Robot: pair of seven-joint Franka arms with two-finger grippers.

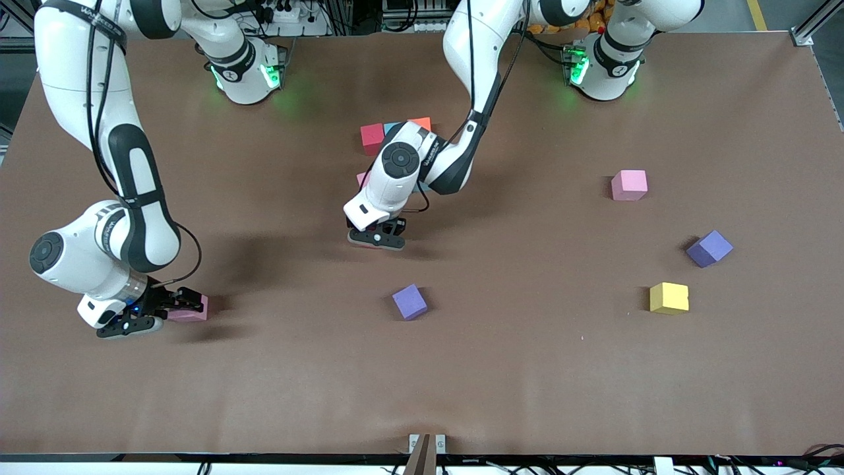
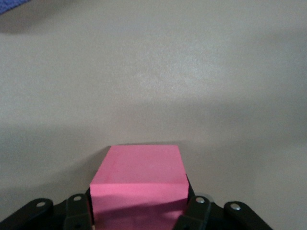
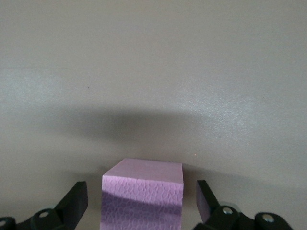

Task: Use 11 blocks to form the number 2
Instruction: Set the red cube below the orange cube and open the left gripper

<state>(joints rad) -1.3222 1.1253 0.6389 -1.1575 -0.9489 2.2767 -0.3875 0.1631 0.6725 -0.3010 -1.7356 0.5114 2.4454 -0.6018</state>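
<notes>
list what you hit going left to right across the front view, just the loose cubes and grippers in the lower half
right gripper around a pink cube → left gripper holding a pink cube → purple cube → yellow cube → second purple cube

Left arm: reaches from its base toward the table's middle, wrist bent downward.
Left end effector (image 1: 377, 239): low at the table, fingers (image 2: 76, 211) clamped on a pink block (image 2: 139, 184).
Right arm: folded, elbow high, wrist low.
Right end effector (image 1: 173, 307): at table level, fingers (image 3: 74, 201) spread wide, astride a pale pink block (image 3: 143, 194), not touching it.

Faint lettering on both arms' white links, perhaps a brand, cannot be read
</notes>
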